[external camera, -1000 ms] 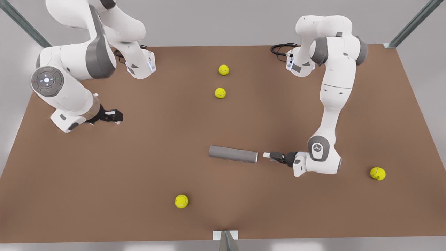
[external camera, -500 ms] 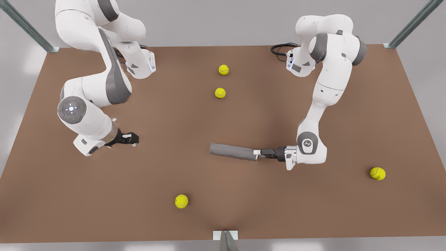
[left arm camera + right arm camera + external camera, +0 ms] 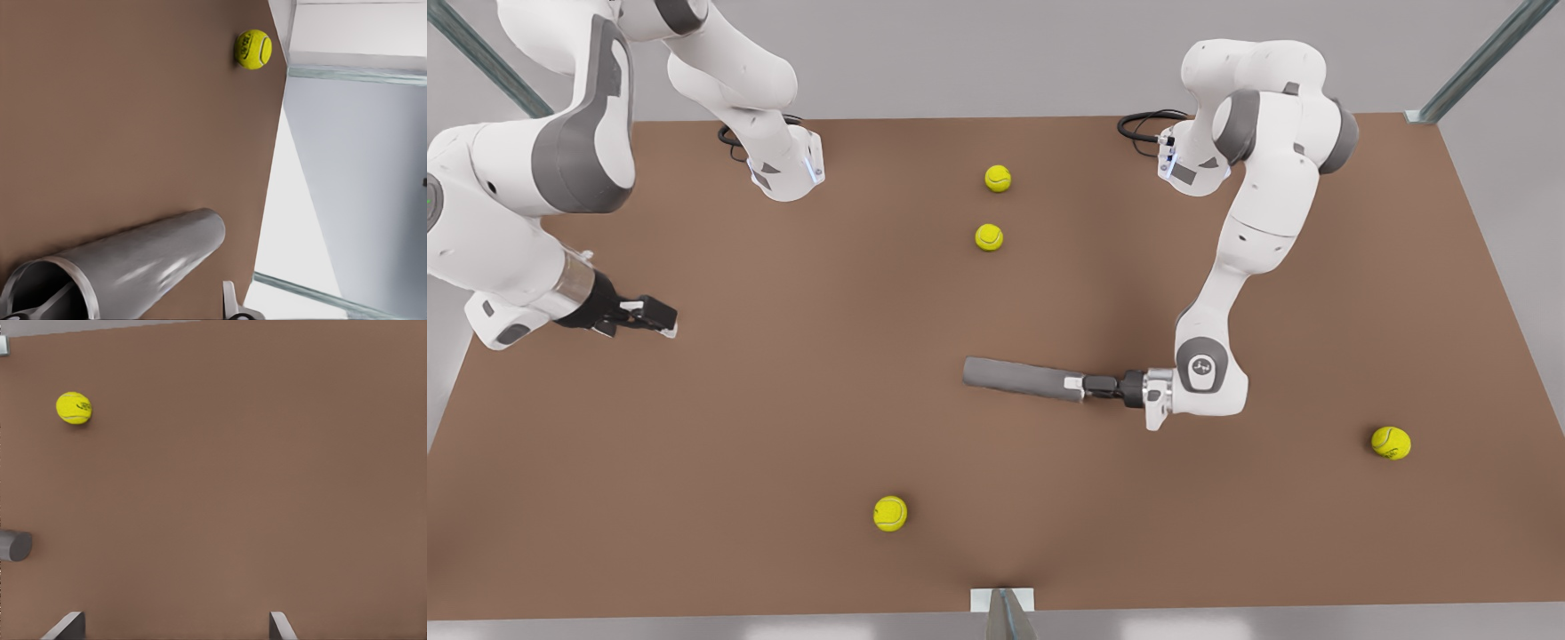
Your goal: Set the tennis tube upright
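The tennis tube (image 3: 1018, 378) is a grey cylinder lying on its side mid-table, its open end toward the front view's right. My left gripper (image 3: 1074, 387) is at that open end. In the left wrist view the tennis tube (image 3: 140, 260) runs away from the camera. The left gripper (image 3: 133, 307) is open across the tube's wall, with one finger (image 3: 40, 305) inside the mouth and the other (image 3: 230, 301) outside. My right gripper (image 3: 660, 318) hovers far off at the front view's left, open with nothing in it. In its own view the right gripper (image 3: 175, 627) faces bare table, and the tennis tube (image 3: 15, 545) shows one end.
Yellow-green tennis balls lie scattered on the brown table (image 3: 783, 427): two at the back middle (image 3: 998, 179) (image 3: 989, 237), one near the front (image 3: 890, 513), one at the right (image 3: 1391, 442). The arm bases (image 3: 787, 169) (image 3: 1183, 164) stand at the back edge.
My left gripper has slid from a short gap onto the tube's open end, and the tube shifted slightly. My right arm swung in, then drew back toward the front view's left.
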Controlling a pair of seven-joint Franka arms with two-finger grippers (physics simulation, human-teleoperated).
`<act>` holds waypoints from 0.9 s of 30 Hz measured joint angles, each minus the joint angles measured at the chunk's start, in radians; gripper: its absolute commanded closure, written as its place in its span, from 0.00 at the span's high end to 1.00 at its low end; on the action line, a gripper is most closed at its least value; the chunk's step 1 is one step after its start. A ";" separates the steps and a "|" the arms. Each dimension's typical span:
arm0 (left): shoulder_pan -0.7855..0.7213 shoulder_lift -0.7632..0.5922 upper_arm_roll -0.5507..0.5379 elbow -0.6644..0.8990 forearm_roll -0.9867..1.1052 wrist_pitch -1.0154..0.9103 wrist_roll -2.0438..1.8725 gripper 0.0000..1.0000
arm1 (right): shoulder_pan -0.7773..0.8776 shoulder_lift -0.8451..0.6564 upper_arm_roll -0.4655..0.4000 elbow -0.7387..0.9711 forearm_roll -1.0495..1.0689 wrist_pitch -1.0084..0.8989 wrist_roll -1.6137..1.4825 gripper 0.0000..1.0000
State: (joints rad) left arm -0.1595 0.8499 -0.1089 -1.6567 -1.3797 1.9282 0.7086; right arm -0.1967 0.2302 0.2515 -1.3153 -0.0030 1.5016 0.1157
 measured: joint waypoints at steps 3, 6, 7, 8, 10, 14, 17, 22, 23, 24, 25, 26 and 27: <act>-0.002 0.002 0.000 -0.002 0.001 0.000 0.005 0.66 | -0.003 0.000 -0.002 0.014 -0.080 0.030 0.010 1.00; -0.003 0.007 -0.003 -0.002 0.002 0.000 0.006 0.63 | 0.000 0.001 0.000 0.017 -0.149 0.154 0.012 1.00; -0.003 0.008 -0.009 -0.002 0.003 0.000 0.006 0.62 | 0.002 0.007 0.001 0.014 -0.155 0.179 0.012 1.00; -0.003 0.009 -0.010 -0.002 0.003 0.000 0.006 0.60 | 0.004 0.022 0.004 0.013 -0.154 0.211 0.012 1.00; -0.003 0.009 -0.011 -0.002 0.003 0.000 0.002 0.55 | 0.033 0.026 0.006 0.009 -0.155 0.219 0.013 1.00; -0.003 0.009 -0.011 0.000 0.006 -0.012 -0.001 0.44 | 0.054 0.032 0.006 0.005 -0.155 0.218 0.012 1.00; -0.003 0.008 -0.012 0.000 0.008 -0.023 -0.003 0.41 | 0.054 0.033 0.006 0.005 -0.155 0.218 0.009 1.00; -0.003 0.005 -0.011 0.000 0.011 -0.035 -0.003 0.33 | 0.051 0.051 0.006 0.007 -0.157 0.220 0.005 1.00; -0.003 0.005 -0.011 0.000 0.012 -0.035 -0.003 0.32 | 0.052 0.052 0.006 0.007 -0.157 0.220 0.005 1.00; -0.003 0.003 -0.011 0.000 0.013 -0.042 -0.006 0.31 | 0.052 0.052 0.006 0.007 -0.158 0.220 0.005 1.00; -0.003 0.003 -0.011 0.001 0.014 -0.043 -0.009 0.30 | 0.048 0.053 0.006 0.005 -0.159 0.218 0.006 1.00; -0.003 0.002 -0.011 0.002 0.015 -0.044 -0.009 0.28 | 0.049 0.054 0.006 0.005 -0.160 0.218 0.006 1.00; -0.003 0.000 -0.011 0.002 0.019 -0.044 -0.010 0.27 | 0.052 0.055 0.006 0.005 -0.160 0.218 0.006 1.00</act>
State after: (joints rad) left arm -0.1626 0.8500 -0.1196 -1.6552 -1.3611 1.8838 0.6983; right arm -0.1448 0.2852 0.2577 -1.3100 -0.1626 1.7196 0.1212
